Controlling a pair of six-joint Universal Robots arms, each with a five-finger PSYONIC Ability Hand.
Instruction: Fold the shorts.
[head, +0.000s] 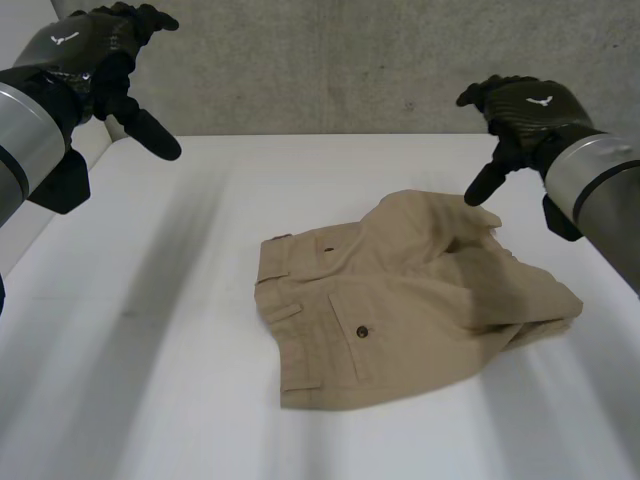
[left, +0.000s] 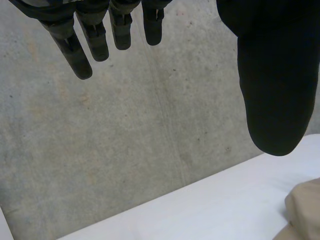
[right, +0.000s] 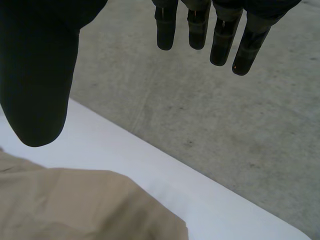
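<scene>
Fingers (left: 76, 55) of my left hand (head: 95, 60) hung straight and spread, holding nothing; those of my right hand (head: 525, 105) were the same. Under my right thumb, untouched, the tan shorts (head: 400, 300) lay rumpled on the white counter (head: 140, 360), well apart from my left fingers. Beyond my fingertips stood a grey concrete wall (head: 350, 60).

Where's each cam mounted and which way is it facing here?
Head: between and behind the arms, looking down at white table and tan shorts; left hand and right hand raised, open.
Left wrist: on that wrist, facing concrete wall past its straight fingers.
Right wrist: on that wrist, facing the wall past its fingers.
All three share shorts and table.
</scene>
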